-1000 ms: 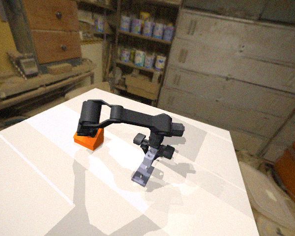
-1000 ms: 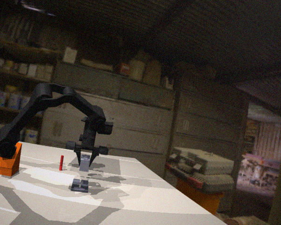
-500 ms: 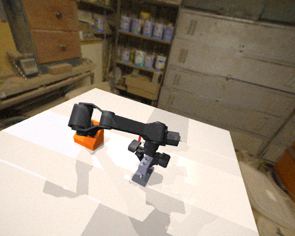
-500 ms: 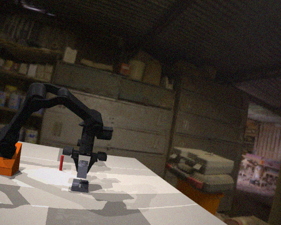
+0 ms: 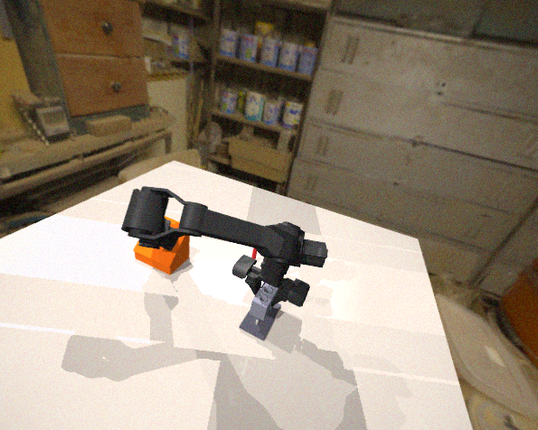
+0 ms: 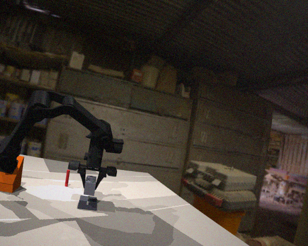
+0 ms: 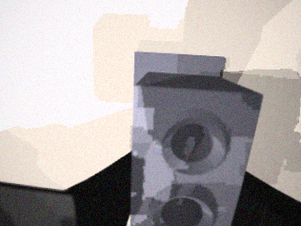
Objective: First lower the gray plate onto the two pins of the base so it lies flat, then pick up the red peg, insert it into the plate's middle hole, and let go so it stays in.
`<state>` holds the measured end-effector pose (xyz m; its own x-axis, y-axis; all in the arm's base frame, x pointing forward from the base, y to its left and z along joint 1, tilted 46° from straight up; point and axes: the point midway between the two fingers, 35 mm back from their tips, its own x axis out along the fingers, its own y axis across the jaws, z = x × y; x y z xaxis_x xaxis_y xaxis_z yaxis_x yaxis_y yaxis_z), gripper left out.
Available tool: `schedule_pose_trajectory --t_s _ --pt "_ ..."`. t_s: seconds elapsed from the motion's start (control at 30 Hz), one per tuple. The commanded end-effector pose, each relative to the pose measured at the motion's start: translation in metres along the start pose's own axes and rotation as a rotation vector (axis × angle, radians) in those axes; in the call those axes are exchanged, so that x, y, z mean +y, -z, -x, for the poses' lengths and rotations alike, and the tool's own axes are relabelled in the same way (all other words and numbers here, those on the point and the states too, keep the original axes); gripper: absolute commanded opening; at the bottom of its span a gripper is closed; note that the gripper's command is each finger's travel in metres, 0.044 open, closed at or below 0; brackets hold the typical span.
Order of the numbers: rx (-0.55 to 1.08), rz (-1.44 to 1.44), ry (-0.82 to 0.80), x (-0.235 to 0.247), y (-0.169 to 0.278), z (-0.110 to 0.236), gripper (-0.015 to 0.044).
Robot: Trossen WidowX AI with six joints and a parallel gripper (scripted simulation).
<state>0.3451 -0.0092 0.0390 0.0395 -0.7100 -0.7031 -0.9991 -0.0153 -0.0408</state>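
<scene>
A white table [image 5: 74, 258], crossed by grey shadows, carries three things: the arm's orange mount block [image 5: 163, 253] toward the back, a dark grey base [image 6: 87, 202] nearer the front, and a red peg [image 6: 67, 178] standing upright between them.

One plate [image 6: 90, 185], one base [image 6: 87, 202] (one peg [image 6: 67, 178])

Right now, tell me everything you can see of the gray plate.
The gray plate is a flat rectangular slab, matte blue-gray, with round holes through its face; the wrist view shows two, one partly cut off. It is held level, holes facing up, clamped at its long sides by the gripper. It sits directly above the darker base on the table. A pin shows through one hole. Whether its underside touches the base cannot be told.
</scene>
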Motion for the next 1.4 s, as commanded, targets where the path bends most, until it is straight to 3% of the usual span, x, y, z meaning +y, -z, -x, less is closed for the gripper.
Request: schedule_pose_trajectory --t_s 0.0,1.37 --pt "0.003 0.002 0.003 0.0 0.001 0.0 0.0" --pt "0.0 -0.005 0.006 -0.002 0.002 -0.035 0.0"
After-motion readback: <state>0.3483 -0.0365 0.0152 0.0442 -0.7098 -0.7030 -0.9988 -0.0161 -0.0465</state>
